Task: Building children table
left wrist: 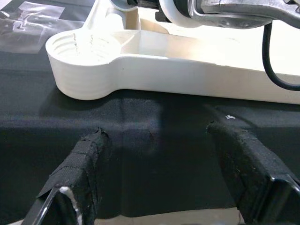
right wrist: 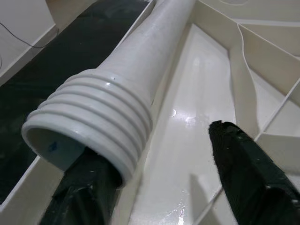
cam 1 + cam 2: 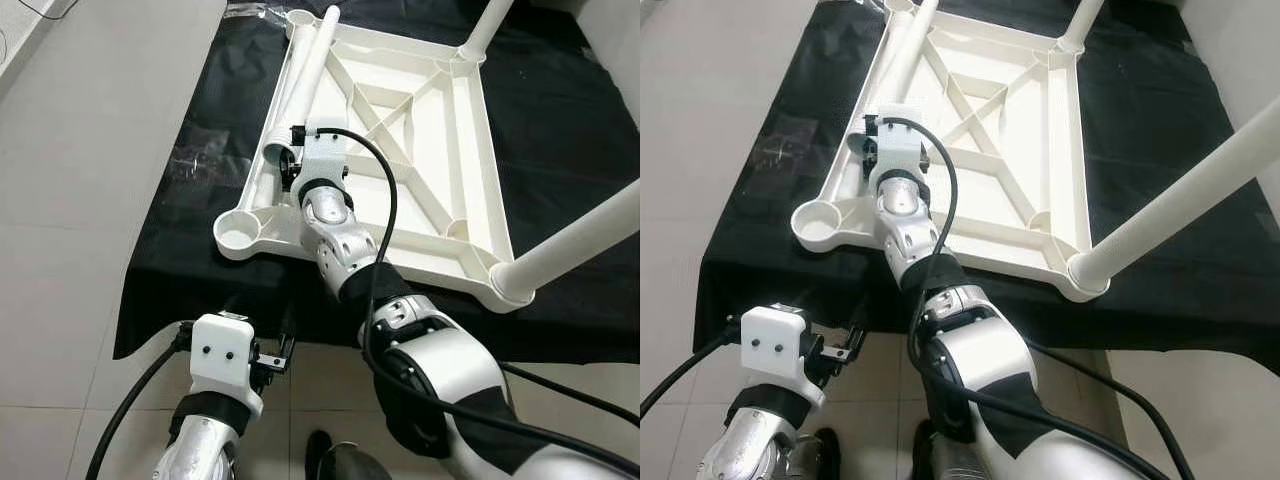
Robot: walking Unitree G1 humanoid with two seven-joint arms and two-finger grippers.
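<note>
A white plastic table top (image 3: 455, 150) lies upside down on a black cloth (image 3: 175, 290). Two white legs stand screwed into its far right corner (image 3: 490, 25) and near right corner (image 3: 575, 245). A loose leg (image 3: 310, 70) lies along the left rim, its threaded end (image 2: 93, 122) toward me. My right gripper (image 2: 154, 145) is open at that threaded end, one finger (image 2: 79, 192) inside it and the other finger (image 2: 243, 164) well apart over the table top. The near left corner socket (image 1: 84, 44) holds no leg. My left gripper (image 1: 157, 133) hangs open at the cloth's near edge, just before that socket.
Pale floor tiles (image 3: 70, 220) surround the cloth. A clear plastic wrapper (image 3: 195, 155) lies on the cloth left of the table top. A thin cable (image 3: 40, 10) runs along the floor at the far left. My foot (image 3: 320, 450) is close to the cloth's near edge.
</note>
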